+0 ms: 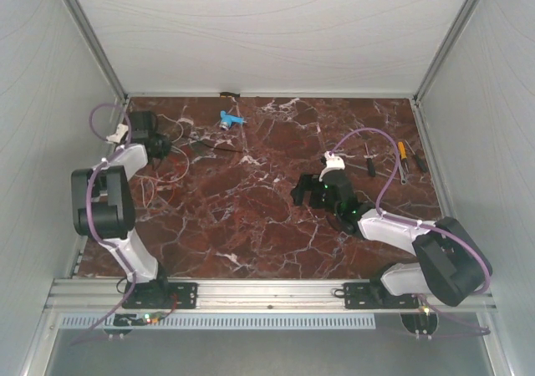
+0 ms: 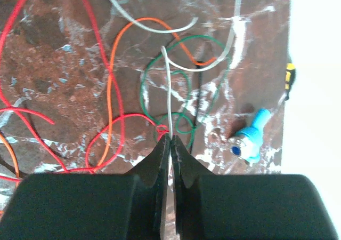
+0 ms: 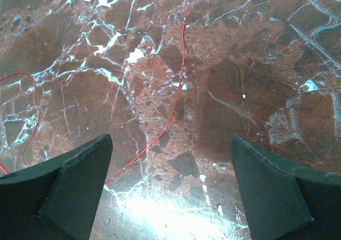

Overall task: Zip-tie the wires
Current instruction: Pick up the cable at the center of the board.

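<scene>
Inside white walls [image 1: 276, 33], seen from above: red-brown marble table [image 1: 251, 234]; wires [image 1: 180, 138] curl at the far left corner by the left claw [image 1: 159, 148]. Left wrist: jaws pinched tight on a white strand [image 2: 168, 90]; blue plug [image 2: 249, 140] nearby. Right wrist: right claw [image 3: 170, 138] gapes wide, holding nothing; red strand [image 3: 178, 85] crosses the marble below.

Two robot arms, left arm [image 1: 109, 213] and right arm [image 1: 422, 246]. Two claws, left claw [image 2: 170, 144] and right claw [image 3: 170, 141]. One desk [image 1: 251, 221]. One blue-and-white plastic piece [image 2: 249, 138]. Five colours among wires [image 2: 110, 90]: red, orange, white, green, black; strand count unclear.
</scene>
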